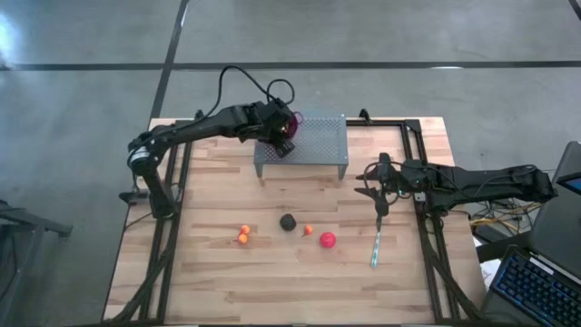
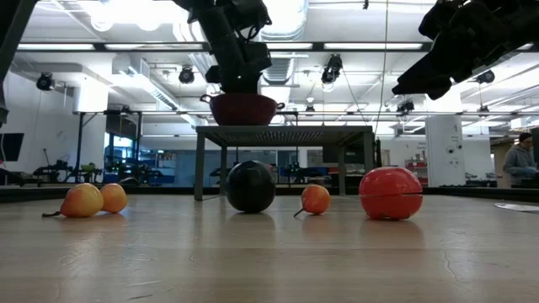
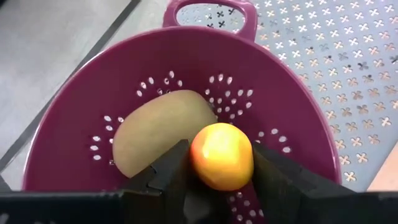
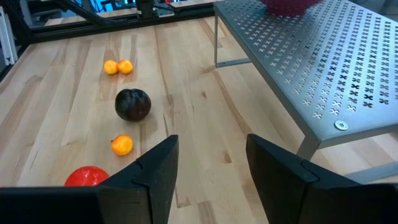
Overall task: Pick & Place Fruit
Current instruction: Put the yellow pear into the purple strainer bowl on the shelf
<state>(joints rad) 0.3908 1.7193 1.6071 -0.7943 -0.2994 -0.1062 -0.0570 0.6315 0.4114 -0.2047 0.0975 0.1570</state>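
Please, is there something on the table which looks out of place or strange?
Only one thing: a slim teal stick lies on the wooden table near the red ball, and it is no fruit. Nothing looks spilled or broken.

The left gripper (image 3: 221, 180) hangs over the colander (image 3: 74, 99) on the perforated stand (image 1: 318, 136), a small fruit (image 3: 222, 155) between its fingers, an oval fruit (image 3: 158, 134) in the bowl just beyond. Beside the stand hovers the right gripper (image 4: 208, 174); ahead of it on the table (image 4: 56, 112) lie a dark ball (image 4: 133, 104), three small fruits (image 4: 122, 145) and a larger ball (image 4: 87, 177). A stick (image 1: 376, 247) lies near it.
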